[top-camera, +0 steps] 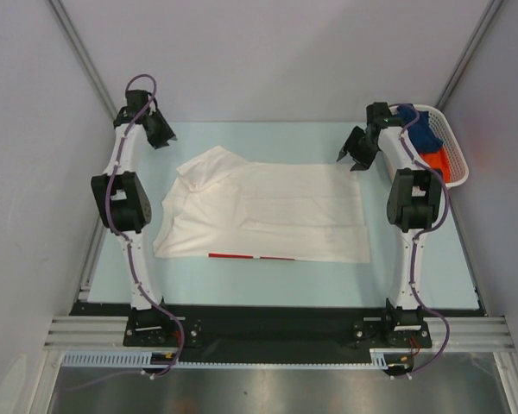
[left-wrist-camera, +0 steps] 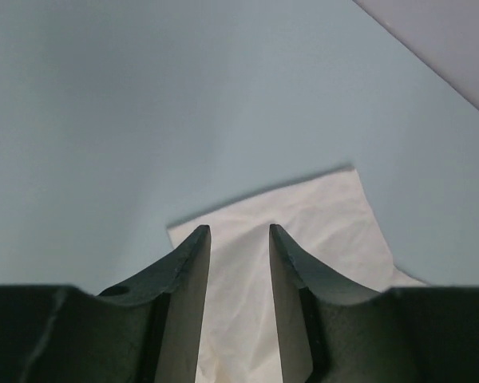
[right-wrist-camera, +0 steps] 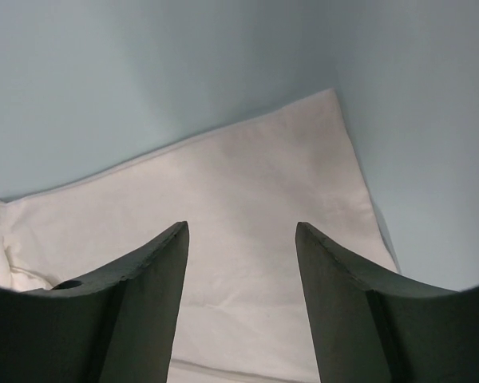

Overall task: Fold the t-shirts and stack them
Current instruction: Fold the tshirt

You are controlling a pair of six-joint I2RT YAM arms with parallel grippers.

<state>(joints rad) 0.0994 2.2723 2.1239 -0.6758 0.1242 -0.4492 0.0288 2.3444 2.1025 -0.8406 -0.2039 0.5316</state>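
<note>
A white t-shirt (top-camera: 263, 211) lies partly folded on the pale blue table, with a thin red strip of print at its near edge. My left gripper (top-camera: 161, 129) hovers open and empty just beyond the shirt's far left sleeve; the left wrist view shows that white sleeve (left-wrist-camera: 303, 231) between and past my fingers. My right gripper (top-camera: 356, 151) hovers open and empty beyond the shirt's far right corner; the right wrist view shows that corner (right-wrist-camera: 247, 183). A dark blue shirt (top-camera: 421, 129) and an orange shirt (top-camera: 439, 161) lie in the basket.
A white plastic lattice basket (top-camera: 456, 147) stands at the back right of the table, beside the right arm. Grey walls close in both sides and the back. The black rail with the arm bases runs along the near edge.
</note>
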